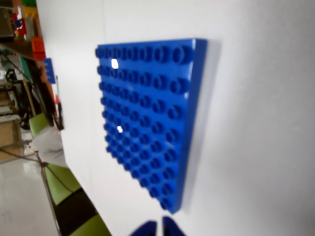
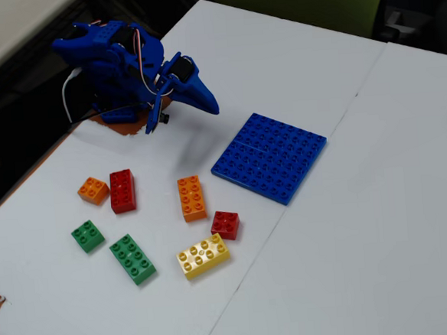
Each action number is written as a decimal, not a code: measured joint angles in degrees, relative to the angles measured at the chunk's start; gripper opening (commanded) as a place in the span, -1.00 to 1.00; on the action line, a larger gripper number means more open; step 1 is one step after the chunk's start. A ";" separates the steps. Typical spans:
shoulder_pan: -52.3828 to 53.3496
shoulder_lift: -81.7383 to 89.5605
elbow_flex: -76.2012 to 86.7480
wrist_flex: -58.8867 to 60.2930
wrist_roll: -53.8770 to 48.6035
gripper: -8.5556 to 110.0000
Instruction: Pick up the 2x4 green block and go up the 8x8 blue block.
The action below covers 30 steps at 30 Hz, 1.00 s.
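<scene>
The 2x4 green block [image 2: 132,258] lies flat on the white table at the front left in the fixed view; it is out of the wrist view. The 8x8 blue block [image 2: 269,156] lies flat near the table's middle and fills the wrist view [image 1: 147,123]. My blue gripper [image 2: 210,105] hangs off the folded arm at the back left, above the table, left of the baseplate and far from the green block. Its two fingertips [image 1: 160,226] show at the wrist view's bottom edge, nearly together and holding nothing.
A small square green brick [image 2: 87,236], a red brick [image 2: 121,191], a small orange brick [image 2: 93,190], an orange brick [image 2: 191,197], a small red brick [image 2: 225,224] and a yellow brick [image 2: 203,255] lie around the green block. The arm's base [image 2: 110,76] stands at the table's back left edge.
</scene>
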 measured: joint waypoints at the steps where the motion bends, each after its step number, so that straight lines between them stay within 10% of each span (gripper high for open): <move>1: 0.00 0.00 0.00 0.00 0.00 -0.86; 21: 0.00 0.00 0.00 0.00 -1.14 -0.86; 30: 0.44 0.00 0.00 -2.64 -21.09 -0.86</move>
